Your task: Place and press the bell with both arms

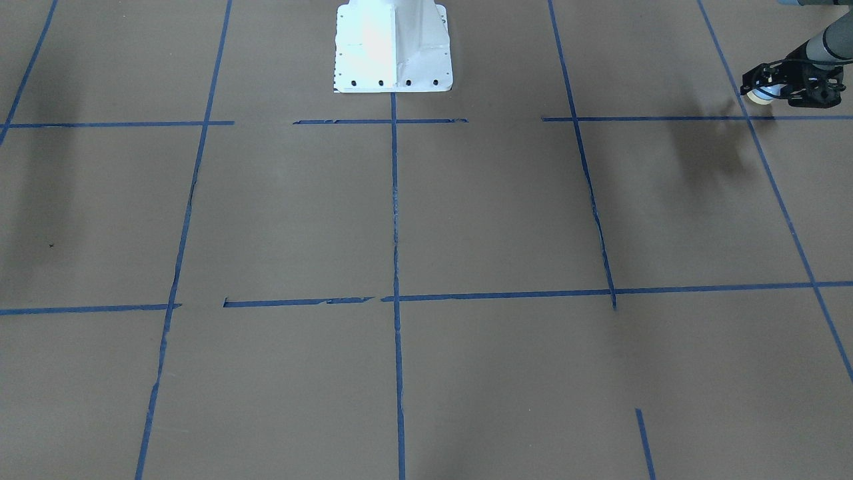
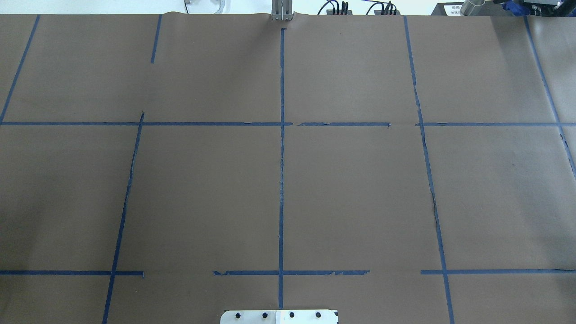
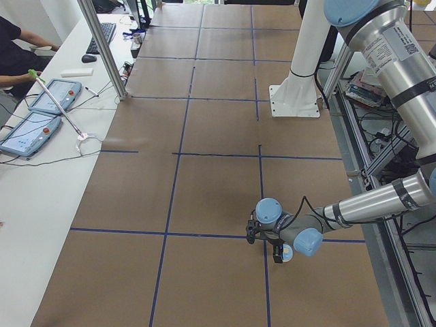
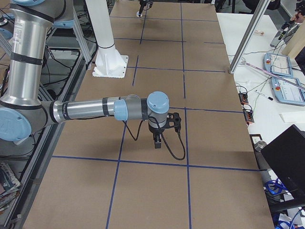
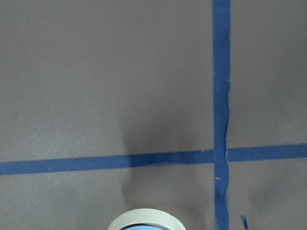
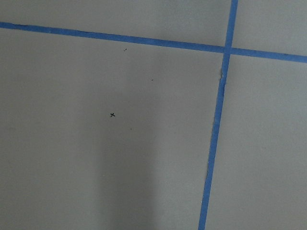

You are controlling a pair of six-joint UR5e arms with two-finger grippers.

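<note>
The bell (image 1: 757, 96) shows its cream base ring between the fingers of my left gripper (image 1: 764, 89), at the top right of the front-facing view. The gripper is open around it above the brown table, over a blue tape crossing. In the exterior left view the near arm's gripper (image 3: 278, 253) is open around the bell (image 3: 288, 255). The left wrist view shows only the bell's cream ring (image 5: 146, 221) at the bottom edge. My right gripper (image 4: 157, 141) shows only in the exterior right view, pointing down above the table. It is open.
The white pedestal (image 1: 393, 47) stands at the robot's side of the table. Blue tape lines (image 2: 281, 180) grid the brown paper. A small black x mark (image 6: 112, 114) lies below the right wrist. A side table with tablets (image 3: 41, 112) and a metal post (image 3: 102, 48) stand beyond.
</note>
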